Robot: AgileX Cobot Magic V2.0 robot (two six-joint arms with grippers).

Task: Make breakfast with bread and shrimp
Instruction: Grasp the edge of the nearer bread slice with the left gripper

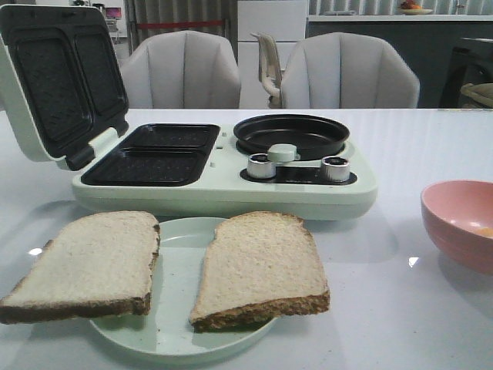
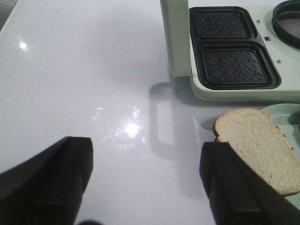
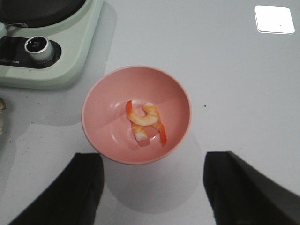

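Two bread slices, left (image 1: 85,264) and right (image 1: 259,266), share one plate (image 1: 179,327). One cooker (image 1: 223,166) carries two grill wells (image 1: 150,154), one round pan (image 1: 291,135) and two knobs (image 1: 262,165). One pink bowl (image 3: 136,114) holds what look like two shrimp (image 3: 145,122). Three chairs (image 1: 183,69) stand far behind.

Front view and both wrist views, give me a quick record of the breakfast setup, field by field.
bread: two slices lying on the pale green plate, overhanging its rim
shrimp: in the pink bowl, right of the cooker
cooker: sandwich maker with lid up, both grill wells empty
round pan: empty
left claw: open, over bare table near the left slice
right claw: open, above the bowl
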